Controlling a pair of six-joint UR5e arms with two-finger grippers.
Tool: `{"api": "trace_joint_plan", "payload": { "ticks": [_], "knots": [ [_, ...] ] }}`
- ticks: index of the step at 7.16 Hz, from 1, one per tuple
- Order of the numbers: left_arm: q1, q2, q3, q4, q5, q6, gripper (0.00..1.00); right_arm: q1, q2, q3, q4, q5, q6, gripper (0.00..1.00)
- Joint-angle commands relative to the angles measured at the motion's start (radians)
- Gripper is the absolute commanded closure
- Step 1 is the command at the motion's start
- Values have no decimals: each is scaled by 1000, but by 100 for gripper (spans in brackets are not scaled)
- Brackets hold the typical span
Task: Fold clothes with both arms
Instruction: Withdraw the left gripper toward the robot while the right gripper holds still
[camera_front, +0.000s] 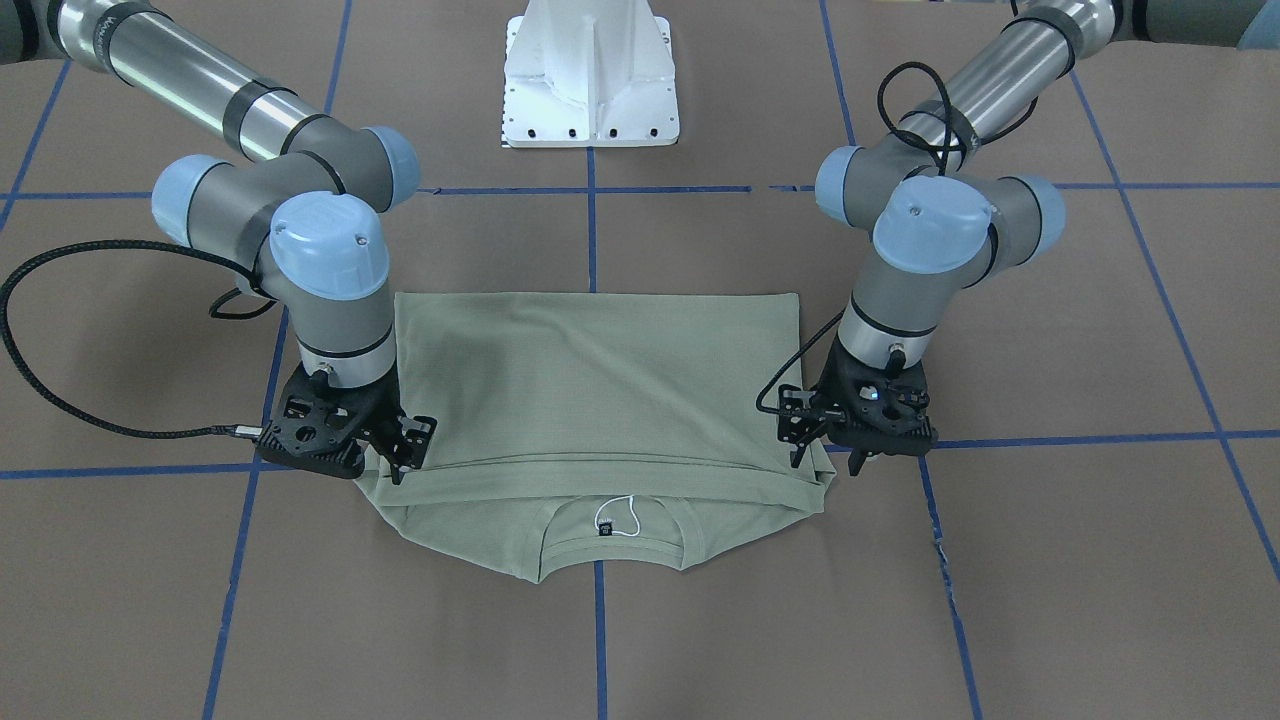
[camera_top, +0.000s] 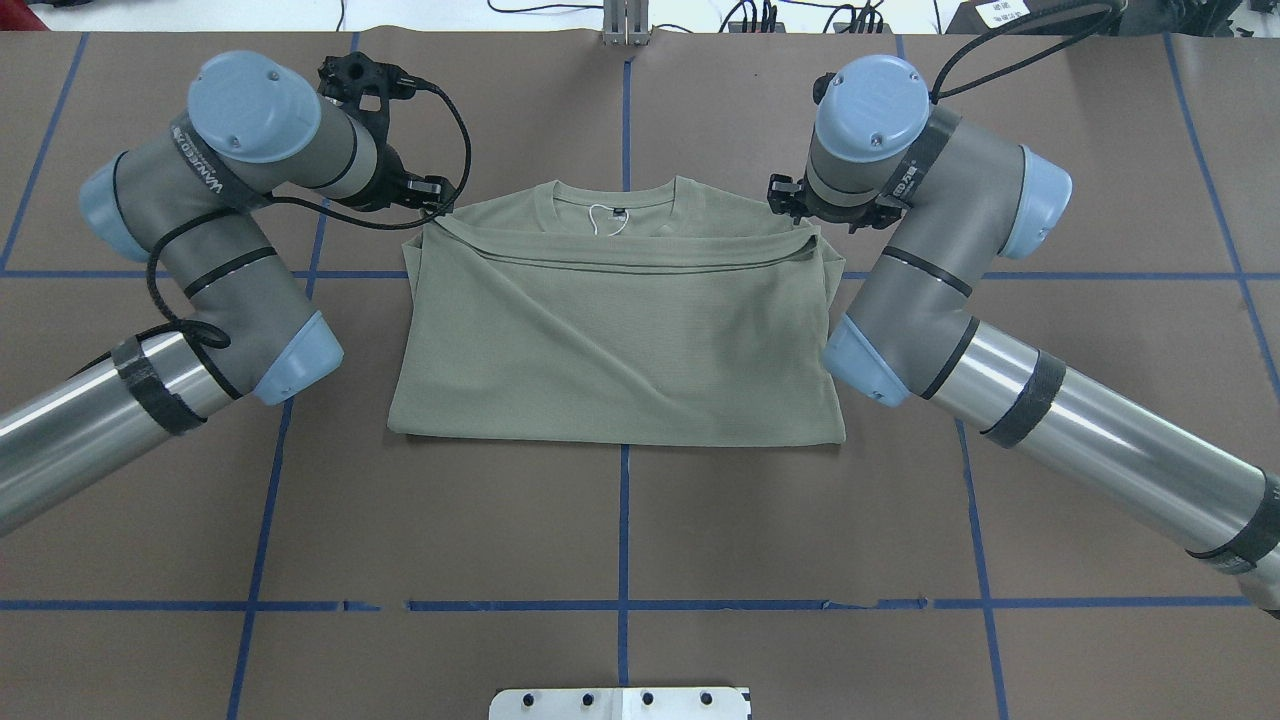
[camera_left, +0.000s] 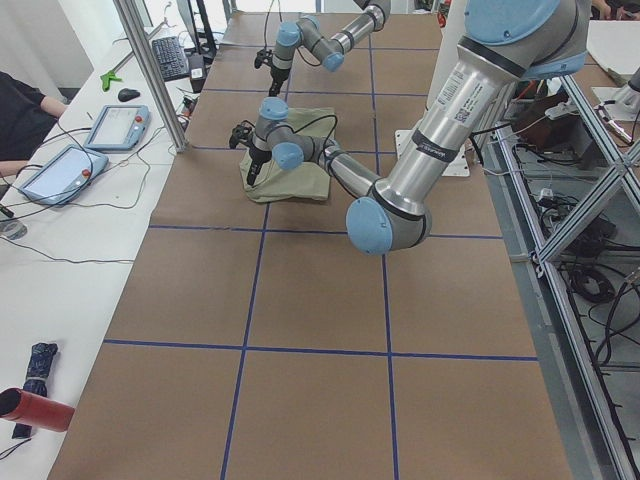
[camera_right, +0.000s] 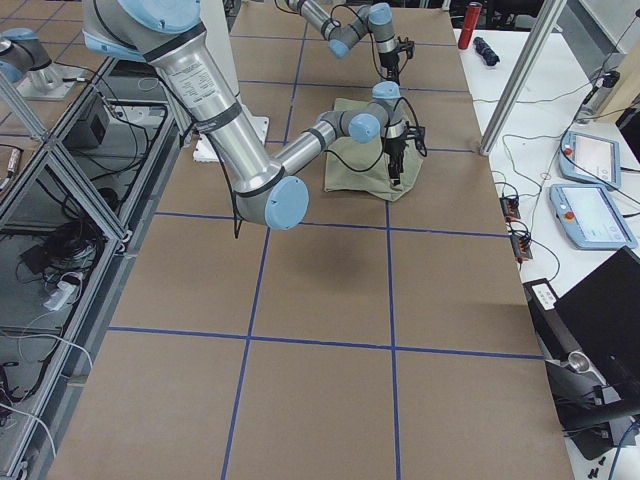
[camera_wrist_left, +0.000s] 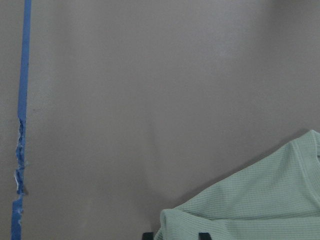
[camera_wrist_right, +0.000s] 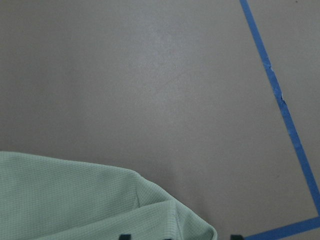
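Silver-and-grey tubular left arm (camera_top: 230, 290) and right arm (camera_top: 930, 290) carry light-blue joint caps (camera_top: 255, 105) and black cables (camera_front: 200, 433).

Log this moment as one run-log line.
shirt folded over, collar exposed | left gripper at fold corner | right gripper at fold corner | grips unclear

Fingertips of left gripper (camera_front: 828, 462) and right gripper (camera_front: 405, 460) are cut off by the bottom edge in both wrist views, so jaw state is not resolved. Shirt (camera_top: 620, 330) is cropped there too. Neck label (camera_front: 604, 531) print is too small to read.
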Motion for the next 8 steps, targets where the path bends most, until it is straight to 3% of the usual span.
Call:
{"api": "trace_joint_plan", "payload": {
  "ticks": [1, 3, 4, 7, 8],
  "knots": [
    [77, 211, -258, -37, -21, -37, 0, 11, -31, 43, 0, 31, -35, 0],
    [202, 334, -302, -176, 40, -203, 0, 10, -32, 43, 2, 30, -32, 0],
    [259, 345, -282, -197, 104, -241, 1, 10, -32, 45, 2, 30, -31, 0],
    [267, 339, -248, -198, 109, -246, 9, 10, -34, 48, 2, 28, -20, 0],
    [269, 335, -236, -198, 108, -248, 26, 8, -35, 48, 2, 28, -18, 0]
  ]
}}
